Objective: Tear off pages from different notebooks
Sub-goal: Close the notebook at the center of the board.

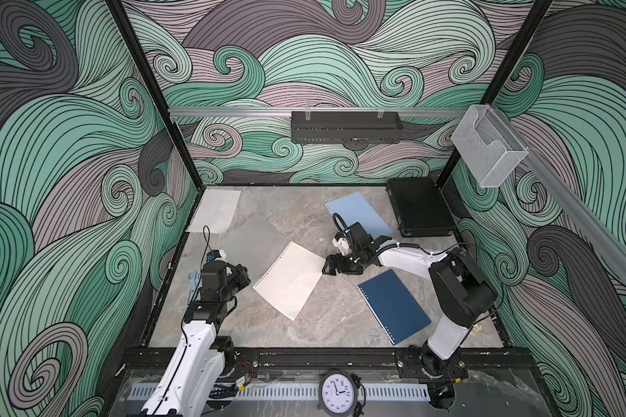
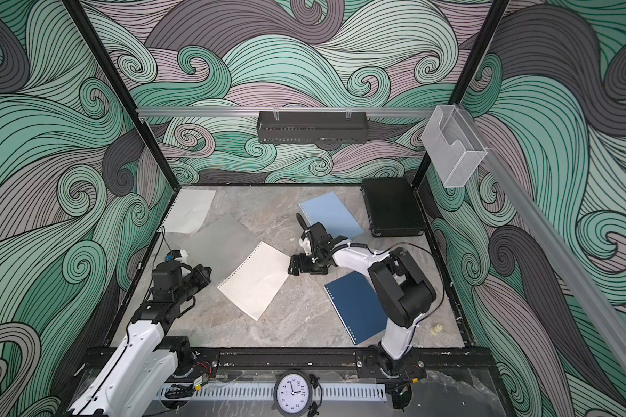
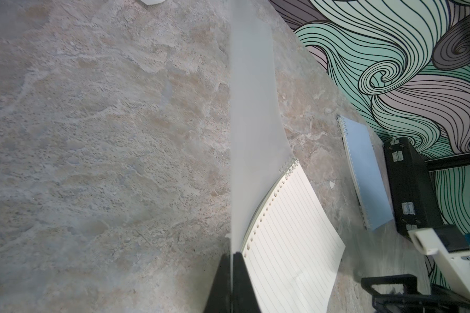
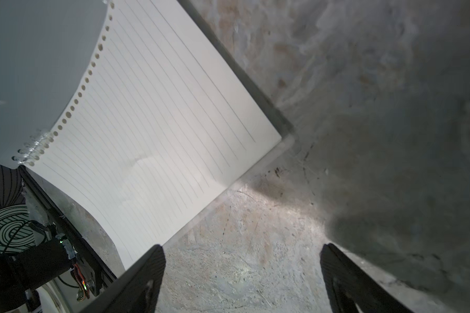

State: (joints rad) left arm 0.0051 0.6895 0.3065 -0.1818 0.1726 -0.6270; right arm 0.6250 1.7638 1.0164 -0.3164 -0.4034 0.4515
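- Between left pincer (image 1: 247, 279) and right pincer (image 1: 325, 268): open notebook (image 1: 290, 279), flat on table (image 1: 322, 325).
- In left pincer: its cover (image 3: 251, 108), lifted.
- Behind right pincer: second notebook (image 1: 362, 213), case (image 1: 421, 213) just right of it.
- Before right pincer, rightward: third notebook (image 1: 394, 307).
- Well behind left pincer, far corner: loose page (image 1: 215, 211).

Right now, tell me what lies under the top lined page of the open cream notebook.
Under the lined page, the rim of a frosted back cover peeks out, resting on the table. Any further sheets, and the table directly beneath, are covered and cannot be seen.
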